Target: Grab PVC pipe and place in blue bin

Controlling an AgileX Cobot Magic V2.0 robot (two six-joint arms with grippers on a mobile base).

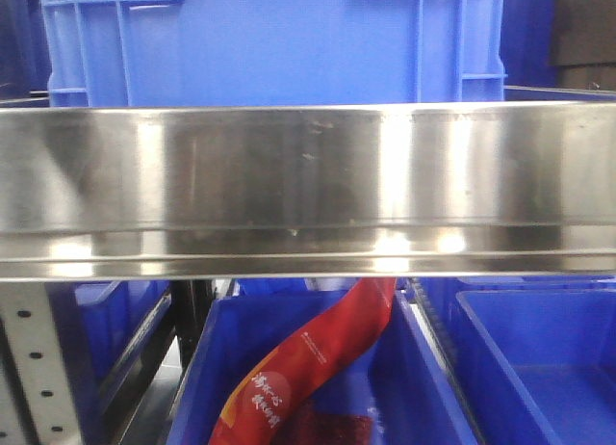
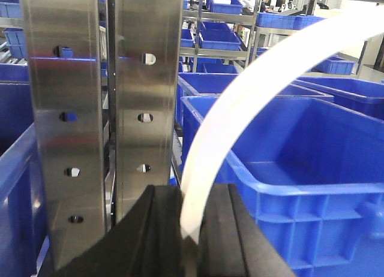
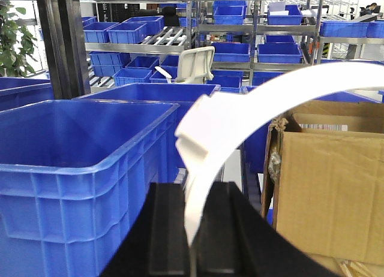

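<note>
The PVC pipe (image 2: 252, 91) shows as a white curved length. In the left wrist view it rises from between my black jaws and arcs up to the right. My left gripper (image 2: 192, 196) is shut on its end. In the right wrist view a white curved pipe (image 3: 252, 109) with a stepped joint (image 3: 192, 133) arcs up to the right, and my right gripper (image 3: 195, 193) is shut on its lower end. A large blue bin (image 2: 282, 187) stands right of the left gripper. Another blue bin (image 3: 90, 166) stands left of the right gripper. No gripper or pipe shows in the front view.
A steel shelf beam (image 1: 308, 190) fills the front view, with a blue crate (image 1: 279, 40) above and blue bins (image 1: 539, 368) below; one holds a red packet (image 1: 308, 368). Steel uprights (image 2: 147, 97) stand close ahead of the left gripper. A cardboard box (image 3: 330, 181) stands right of the right gripper.
</note>
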